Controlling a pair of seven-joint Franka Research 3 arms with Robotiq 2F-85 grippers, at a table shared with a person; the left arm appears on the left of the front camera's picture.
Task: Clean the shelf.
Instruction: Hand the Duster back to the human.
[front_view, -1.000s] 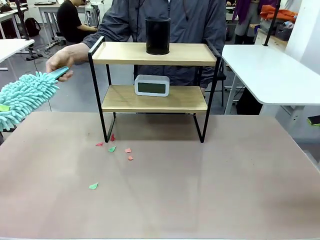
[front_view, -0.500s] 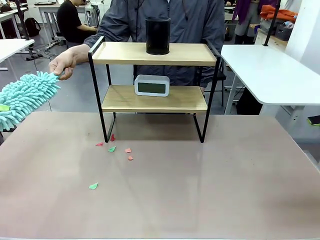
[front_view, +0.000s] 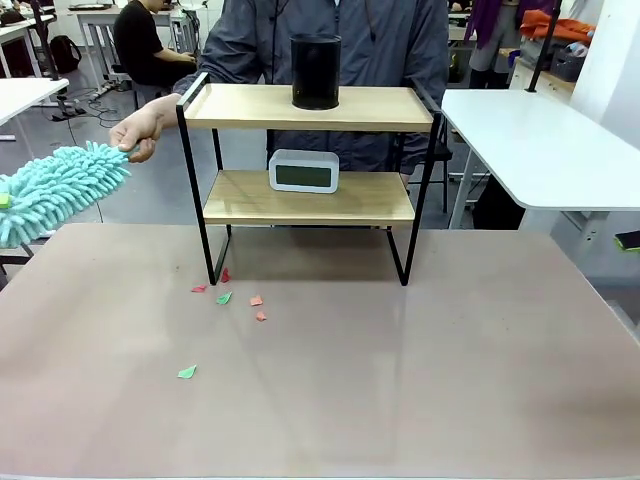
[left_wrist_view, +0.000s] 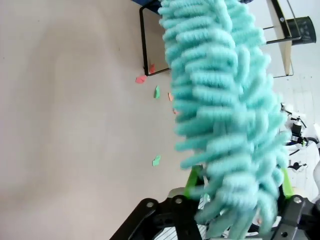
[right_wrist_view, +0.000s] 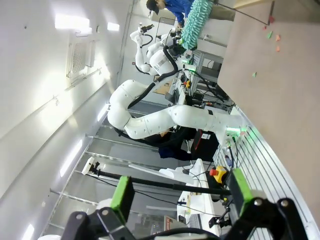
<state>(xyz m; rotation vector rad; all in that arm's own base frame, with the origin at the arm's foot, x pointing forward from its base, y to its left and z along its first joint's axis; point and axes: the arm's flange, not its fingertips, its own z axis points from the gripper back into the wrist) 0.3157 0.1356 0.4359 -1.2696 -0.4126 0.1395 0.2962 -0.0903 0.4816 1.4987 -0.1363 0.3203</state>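
Note:
The shelf (front_view: 310, 107) stands at the table's far middle, two wooden boards in a black frame. A black cylinder (front_view: 316, 71) is on its top board and a white clock (front_view: 304, 171) on the lower one. A fluffy teal duster (front_view: 55, 190) hangs at the far left; a person's hand (front_view: 140, 128) grips its handle end. In the left wrist view the duster (left_wrist_view: 220, 100) runs between the spread green fingers (left_wrist_view: 192, 181) of my left gripper (left_wrist_view: 239, 182), which is open around it. My right gripper (right_wrist_view: 180, 190) is open with nothing in it, off to the table's side.
Several red and green paper scraps (front_view: 235, 298) lie on the table in front of the shelf's left legs, one green scrap (front_view: 187, 372) nearer me. A white side table (front_view: 540, 150) stands at the right. The person stands right behind the shelf.
The person's hand has closed on the duster's handle. The duster's head has risen a little. My left gripper's jaws have opened from their grip on it.

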